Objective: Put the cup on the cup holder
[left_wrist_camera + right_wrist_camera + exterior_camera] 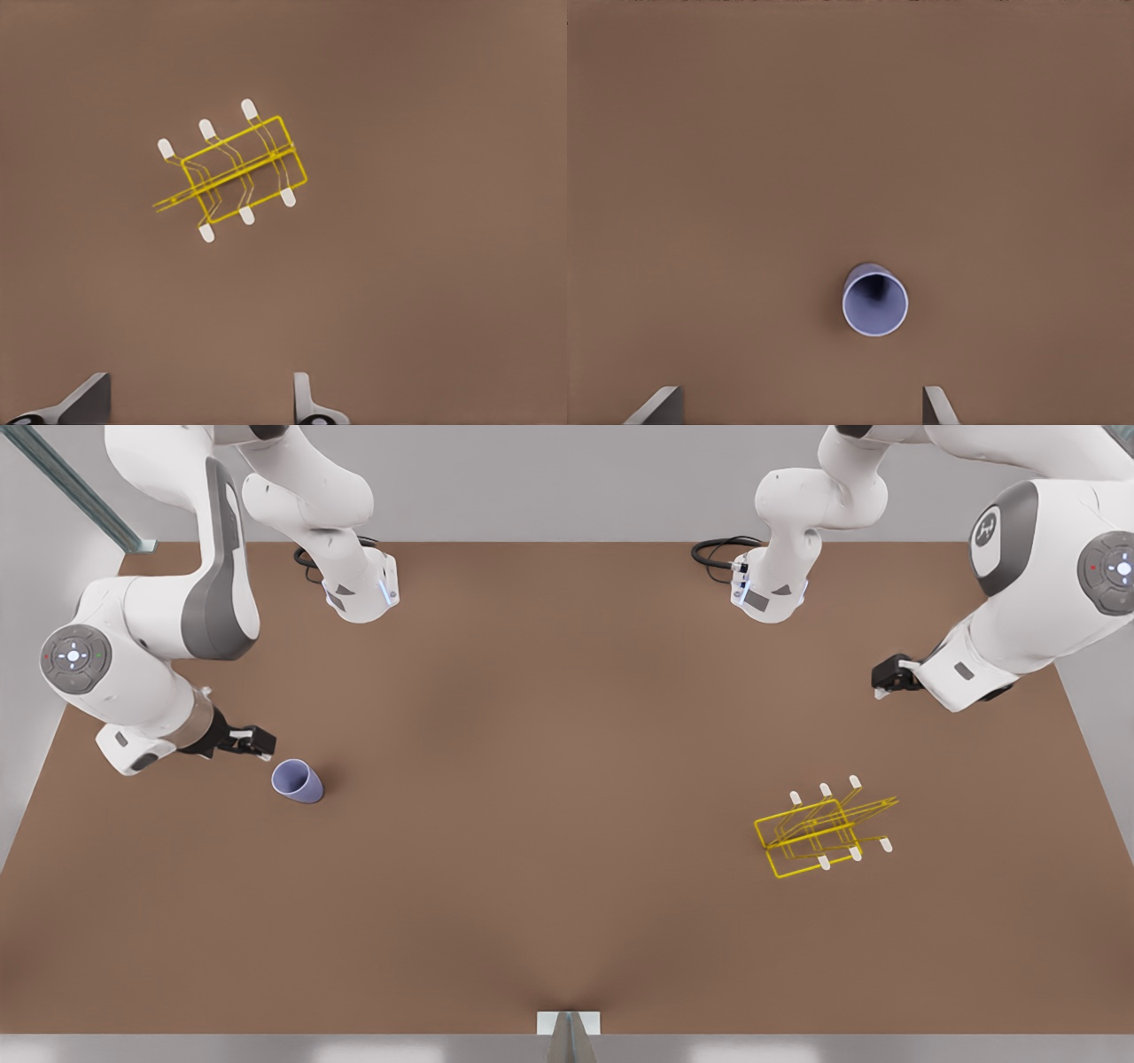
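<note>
We see the cup [299, 781] standing on the brown table [549, 824], mouth up, just beside the right gripper [263, 744] and not touching it; in the right wrist view the cup [874, 300] sits ahead of the fingers [656, 405], which stand wide apart and hold nothing. The cup holder [824, 828] rests well apart from the cup, below the left gripper [881, 684]; in the left wrist view the rack [235, 168] lies ahead of that gripper's spread fingers [306, 398], which are empty too.
</note>
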Motion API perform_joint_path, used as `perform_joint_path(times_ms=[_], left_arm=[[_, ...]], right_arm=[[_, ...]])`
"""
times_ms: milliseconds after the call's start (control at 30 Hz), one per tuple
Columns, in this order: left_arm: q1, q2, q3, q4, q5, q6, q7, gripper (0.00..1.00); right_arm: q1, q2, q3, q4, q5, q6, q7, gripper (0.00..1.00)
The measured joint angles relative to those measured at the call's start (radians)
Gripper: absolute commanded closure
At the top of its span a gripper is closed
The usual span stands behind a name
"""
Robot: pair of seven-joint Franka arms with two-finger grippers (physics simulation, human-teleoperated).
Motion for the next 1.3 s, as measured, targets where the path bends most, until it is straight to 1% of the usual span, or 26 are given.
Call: perform_joint_path(times_ms=[67, 167, 233, 300, 333, 400, 600, 800, 933, 1200, 1233, 1300], left_arm=[[-0.001, 0.000, 0.000, -0.006, 0.000, 0.018, 0.004, 0.00], [-0.004, 0.017, 0.000, -0.007, 0.001, 0.035, 0.008, 0.00], [-0.008, 0.043, 0.000, -0.007, 0.002, 0.044, 0.011, 0.00], [-0.009, 0.068, 0.000, -0.007, 0.002, 0.051, 0.014, 0.00], [-0.008, 0.078, 0.001, -0.007, 0.002, 0.055, 0.015, 0.00], [-0.007, 0.087, 0.001, -0.007, 0.003, 0.061, 0.018, 0.00], [-0.007, 0.090, 0.001, -0.007, 0.003, 0.074, 0.025, 0.00], [-0.008, 0.090, 0.001, -0.007, 0.002, 0.080, 0.030, 0.00], [-0.007, 0.090, 0.001, -0.007, 0.002, 0.081, 0.032, 0.00], [-0.009, 0.090, 0.000, -0.007, 0.001, 0.083, 0.036, 0.00], [-0.011, 0.090, 0.001, -0.007, 0.001, 0.083, 0.036, 0.00], [-0.023, 0.090, 0.001, -0.007, 0.001, 0.083, 0.037, 0.00]], right_arm=[[0.004, 0.020, 0.004, -0.004, 0.002, 0.002, -0.003, 0.00], [-0.013, 0.125, 0.007, -0.043, 0.003, -0.017, -0.006, 0.00], [-0.019, 0.114, 0.007, -0.232, 0.003, 0.035, -0.008, 0.00], [-0.028, 0.042, 0.007, -0.487, 0.003, 0.155, -0.009, 0.00], [-0.032, 0.024, 0.007, -0.581, 0.003, 0.226, -0.010, 0.00], [-0.035, 0.010, 0.008, -0.671, 0.003, 0.346, -0.011, 0.00], [-0.036, -0.014, 0.010, -0.728, 0.003, 0.557, -0.014, 0.00], [-0.032, -0.042, 0.016, -0.849, 0.000, 0.762, -0.018, 0.00], [-0.040, -0.039, 0.017, -0.862, -0.002, 0.866, -0.027, 0.00], [-0.044, -0.040, 0.018, -0.881, -0.003, 0.959, -0.041, 0.00], [-0.045, -0.056, 0.022, -0.893, -0.003, 0.957, -0.042, 0.00], [-0.046, -0.141, 0.034, -0.894, -0.001, 0.915, -0.044, 0.00]])
